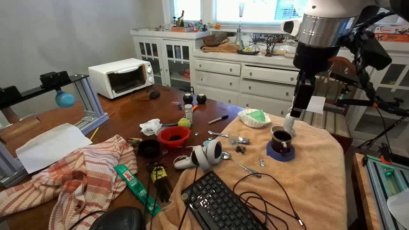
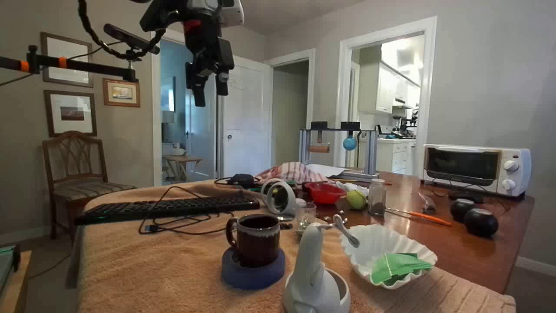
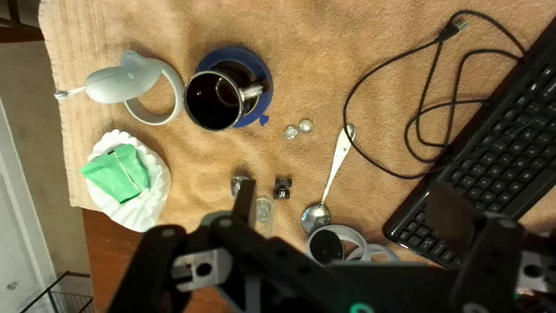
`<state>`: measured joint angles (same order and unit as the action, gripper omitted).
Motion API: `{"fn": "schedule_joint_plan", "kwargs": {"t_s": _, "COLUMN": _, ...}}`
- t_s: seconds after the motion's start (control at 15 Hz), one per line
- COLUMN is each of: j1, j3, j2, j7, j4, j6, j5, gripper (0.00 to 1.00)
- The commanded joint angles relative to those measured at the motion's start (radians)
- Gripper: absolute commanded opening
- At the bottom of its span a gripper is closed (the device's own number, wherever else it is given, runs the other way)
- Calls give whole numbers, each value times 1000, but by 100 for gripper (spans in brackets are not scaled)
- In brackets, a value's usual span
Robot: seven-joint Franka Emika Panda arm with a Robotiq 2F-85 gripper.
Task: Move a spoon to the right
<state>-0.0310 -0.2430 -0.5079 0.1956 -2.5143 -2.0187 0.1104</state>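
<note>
Hand (image 2: 211, 96) spread wide, empty; spoon (image 3: 336, 165) well below it. Reach step, likely: center over handle, lower, pinch crosswise, avoid cable (image 3: 408, 178) at handle's tip.

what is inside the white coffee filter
A green packet lies inside the white coffee filter. The filter's bottom directly beneath it is covered, so whether anything else is under there cannot be seen.
</note>
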Motion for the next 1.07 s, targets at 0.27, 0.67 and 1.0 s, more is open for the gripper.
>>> {"fn": "schedule_joint_plan", "kwargs": {"t_s": 0.27, "j1": -24, "j3": 22, "j2": 3, "j7": 10, "j4": 2, "j6": 3, "j5": 12, "gripper": 100}}
{"fn": "schedule_joint_plan", "kwargs": {"t_s": 0.67, "j1": -13, "j3": -10, "j2": 53, "j7": 167, "j4": 14, "j6": -44, "j5": -31, "gripper": 100}}
{"fn": "schedule_joint_plan", "kwargs": {"t_s": 1.0, "j1": -10, "j3": -28, "j2": 258, "j7": 274, "j4": 83, "j6": -165, "j5": -22, "gripper": 100}}
